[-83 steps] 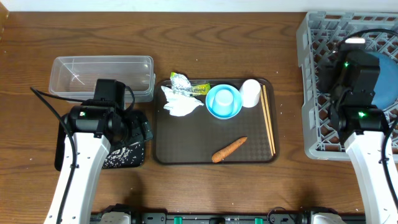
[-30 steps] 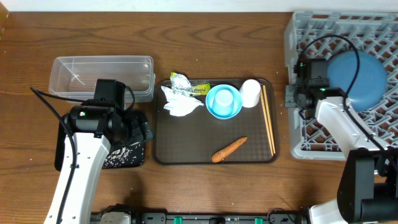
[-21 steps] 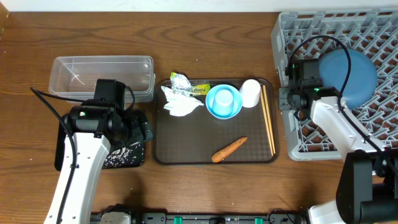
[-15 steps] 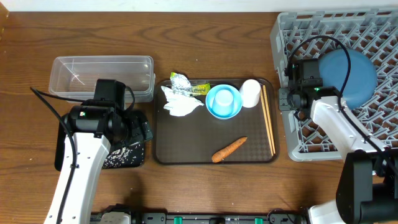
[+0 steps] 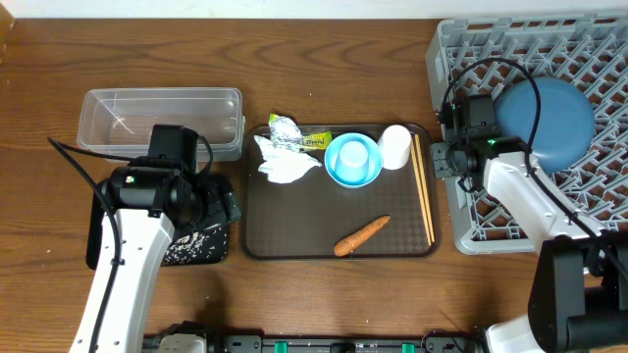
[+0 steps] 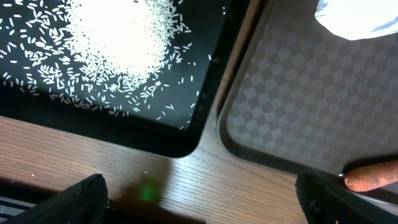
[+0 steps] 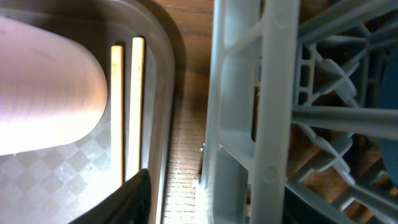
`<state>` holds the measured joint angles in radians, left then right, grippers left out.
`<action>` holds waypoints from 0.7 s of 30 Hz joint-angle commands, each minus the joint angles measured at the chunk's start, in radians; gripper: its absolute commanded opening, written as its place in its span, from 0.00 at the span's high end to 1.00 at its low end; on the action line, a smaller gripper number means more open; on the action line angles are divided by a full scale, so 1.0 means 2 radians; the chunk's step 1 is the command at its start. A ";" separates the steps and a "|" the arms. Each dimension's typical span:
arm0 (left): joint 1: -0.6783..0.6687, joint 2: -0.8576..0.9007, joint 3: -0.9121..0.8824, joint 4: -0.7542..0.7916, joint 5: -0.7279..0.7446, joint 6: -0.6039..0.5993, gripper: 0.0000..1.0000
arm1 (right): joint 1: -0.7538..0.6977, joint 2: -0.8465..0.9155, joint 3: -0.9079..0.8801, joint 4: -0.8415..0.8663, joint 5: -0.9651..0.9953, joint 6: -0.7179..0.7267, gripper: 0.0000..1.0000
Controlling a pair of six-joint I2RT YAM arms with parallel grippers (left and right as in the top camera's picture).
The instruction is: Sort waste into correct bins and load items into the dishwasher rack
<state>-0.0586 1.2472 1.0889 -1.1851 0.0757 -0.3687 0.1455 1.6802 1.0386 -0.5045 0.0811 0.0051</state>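
The grey dishwasher rack (image 5: 461,211) stands at the right with the dark-blue bowl (image 5: 549,123) in it. My right gripper (image 5: 446,157) is open and straddles the rack's left wall (image 7: 273,93), its left finger apart from it. On the brown tray (image 5: 294,226) lie the napkin (image 5: 285,164), the wrapper (image 5: 302,135), the small light-blue bowl (image 5: 339,172) with the light-blue cup (image 5: 355,155) in it, the white cup (image 5: 394,145), the chopsticks (image 5: 424,186) and the carrot (image 5: 361,235). My left gripper (image 5: 224,206) is open and empty above the black bin's (image 6: 186,124) corner, near the rice (image 6: 112,43).
The clear tub (image 5: 162,120) stands behind the black bin (image 5: 103,245), left of the tray. A narrow strip of wood separates the tray rim (image 7: 158,93) from the rack. The chopsticks (image 7: 127,106) lie just inside that rim, beside the white cup (image 7: 43,93).
The rack has slid left toward the tray with my right gripper on its left wall. In the last half second the right gripper shifted slightly left. The left arm has not moved.
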 commanded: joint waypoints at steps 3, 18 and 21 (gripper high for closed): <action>0.003 -0.005 0.006 -0.002 -0.002 0.001 0.00 | 0.006 -0.037 0.025 -0.003 -0.001 -0.005 0.40; 0.003 -0.005 0.006 -0.002 -0.002 0.001 0.00 | 0.016 -0.215 0.049 -0.030 -0.117 0.013 0.35; 0.003 -0.005 0.006 -0.002 -0.002 0.001 0.00 | 0.027 -0.223 0.049 -0.043 -0.157 0.037 0.36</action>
<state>-0.0586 1.2472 1.0889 -1.1851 0.0757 -0.3687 0.1627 1.2438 1.1194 -0.5743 -0.0994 0.0216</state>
